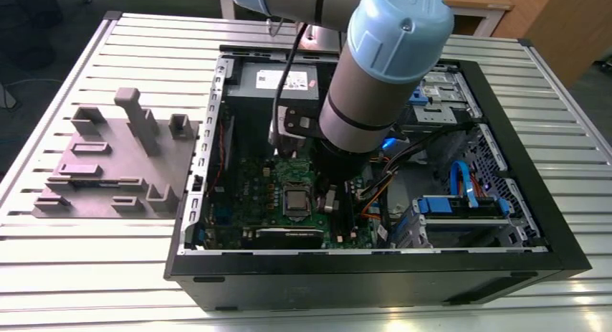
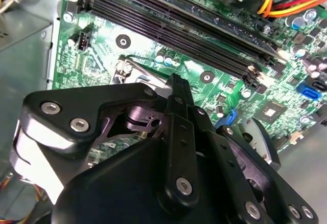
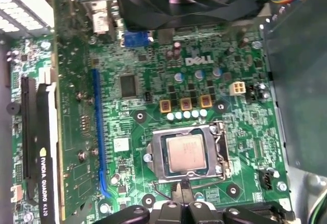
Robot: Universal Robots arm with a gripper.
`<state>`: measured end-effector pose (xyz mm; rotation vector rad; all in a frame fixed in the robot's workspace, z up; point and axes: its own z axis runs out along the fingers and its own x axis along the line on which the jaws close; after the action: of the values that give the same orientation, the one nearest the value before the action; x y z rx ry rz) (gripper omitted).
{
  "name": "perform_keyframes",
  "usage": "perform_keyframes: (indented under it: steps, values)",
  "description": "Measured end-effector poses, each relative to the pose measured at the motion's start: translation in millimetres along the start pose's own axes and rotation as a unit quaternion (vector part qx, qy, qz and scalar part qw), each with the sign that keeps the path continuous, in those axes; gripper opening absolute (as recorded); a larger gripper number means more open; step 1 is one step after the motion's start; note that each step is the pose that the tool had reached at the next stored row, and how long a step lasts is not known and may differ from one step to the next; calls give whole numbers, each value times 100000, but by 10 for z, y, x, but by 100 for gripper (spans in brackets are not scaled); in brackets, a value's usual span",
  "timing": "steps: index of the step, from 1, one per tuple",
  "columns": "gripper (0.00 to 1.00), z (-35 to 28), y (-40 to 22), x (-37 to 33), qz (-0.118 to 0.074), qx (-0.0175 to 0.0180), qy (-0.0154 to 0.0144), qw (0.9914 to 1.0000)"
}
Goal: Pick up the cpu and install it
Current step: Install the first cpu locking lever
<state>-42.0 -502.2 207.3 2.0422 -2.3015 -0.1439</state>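
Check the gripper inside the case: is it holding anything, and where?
Nothing is held. The cpu sits in its socket on the motherboard, apart from the gripper beside the socket.

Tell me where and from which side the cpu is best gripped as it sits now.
The cpu lies flat in the socket frame on the motherboard, shiny top up, so probably straight down from above. Its top gives no hold; the pincer would likely need two opposite edges, and the metal frame crowds those, leaving little room.
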Motion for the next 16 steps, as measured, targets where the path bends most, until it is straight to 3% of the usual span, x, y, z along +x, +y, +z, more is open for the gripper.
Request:
perform_keyframes:
  steps: [16]
  values:
    - [10, 91, 7, 23, -3065, -5, 238, 99953]
